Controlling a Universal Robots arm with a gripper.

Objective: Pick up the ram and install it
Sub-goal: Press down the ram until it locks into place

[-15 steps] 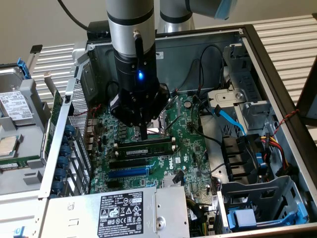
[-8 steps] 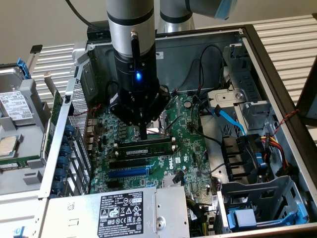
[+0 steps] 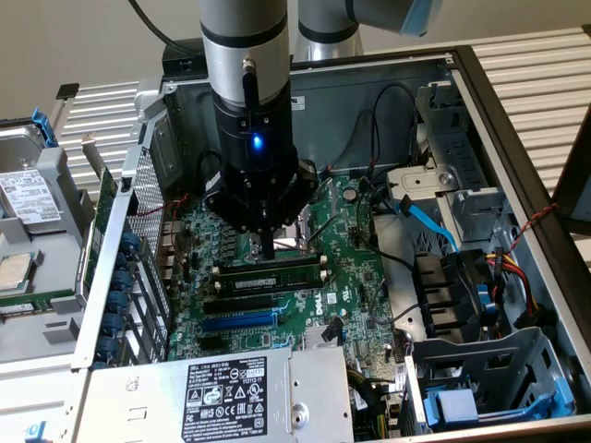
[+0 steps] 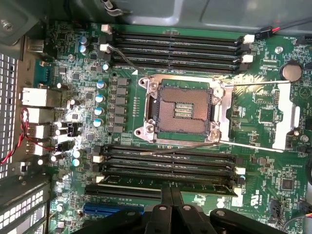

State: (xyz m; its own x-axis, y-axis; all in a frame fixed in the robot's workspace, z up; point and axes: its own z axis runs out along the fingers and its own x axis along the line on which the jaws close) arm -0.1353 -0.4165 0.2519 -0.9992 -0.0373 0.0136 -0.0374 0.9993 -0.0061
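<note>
Right now the ram (image 3: 270,274) lies in one of the black memory slots (image 3: 242,303) on the green motherboard (image 3: 355,268), just below the empty CPU socket (image 4: 186,111). In the exterior view its long side runs from 9 o'clock to 3 o'clock, flat across the board, with its thin edge facing up. One end sits near the slot clip toward 3 o'clock (image 3: 325,269).

The tool (image 3: 267,251) has its fingers pressed together. Its tip hovers above the top edge of the ram, a little toward 9 o'clock from the middle.

What could go wrong? Pushing off the middle might tip the stick, so one end clicks in and the other stays up. If the notch is not lined up, hard pushing could bend the board or crack the slot. The thin tip could also slide off the edge and hit the small parts at 12 o'clock.
</note>
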